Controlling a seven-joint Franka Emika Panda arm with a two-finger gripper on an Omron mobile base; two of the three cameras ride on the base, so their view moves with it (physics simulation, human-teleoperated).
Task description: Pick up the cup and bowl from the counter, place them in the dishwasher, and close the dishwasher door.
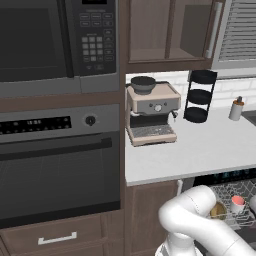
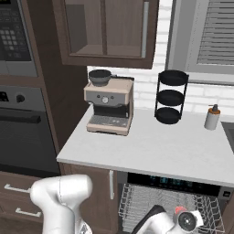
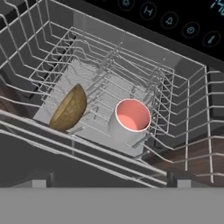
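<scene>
— Where are the cup and bowl?

— I see both inside the dishwasher's wire rack. The bowl stands on edge just beside the cup, and the cup stands upright with its mouth toward my hand camera.

— And your pincer?

— Spread fully wide, holding nothing, poised over the rack's near rail. Above the rack, the surface carries the coffee machine.

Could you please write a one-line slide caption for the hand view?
Tan bowl tipped on edge and cup resting side by side in the dishwasher's wire rack, below the lit control strip.
</scene>
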